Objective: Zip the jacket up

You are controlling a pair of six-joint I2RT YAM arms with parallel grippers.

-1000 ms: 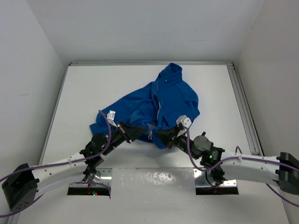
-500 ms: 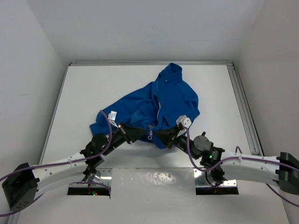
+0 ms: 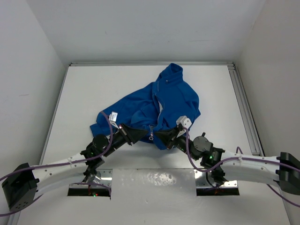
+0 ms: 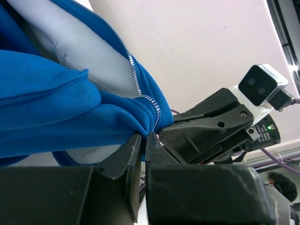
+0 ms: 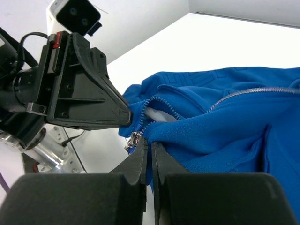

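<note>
Our left gripper (image 4: 144,140) has its 2 fingers pressed together on a bunched fold of the jacket (image 3: 174,96). The pinch sits right at the near end of the zipper (image 4: 136,82), where the teeth curl into it. Our right gripper (image 5: 150,146) is likewise clamped on blue fleece at the hem. The slider pull (image 5: 133,139) dangles just left of its fingertips, and we cannot tell whether the metal itself is caught. The 2 grippers sit nose to nose, almost touching, at the jacket's near edge.

Outward from there, the jacket lies crumpled on the white table (image 3: 93,84). Its collar points to the far side and a mass of fabric, likely a sleeve, spreads to the near left. The front looks open at least near the hem, with pale lining showing between the edges.

We judge these risks:
- With both grips so close, a careless move could knock the fingers together or drag fleece out of 1 pinch.
- If the right gripper holds only cloth, the slider will not travel.
- Bunched fleece beside the teeth could jam in the slider.
- The tooth rows do not lie straight, so a pull toward the far side may simply slide the whole garment.

We see no containers. The jacket's pockets cannot be made out, so we say nothing of contents.
</note>
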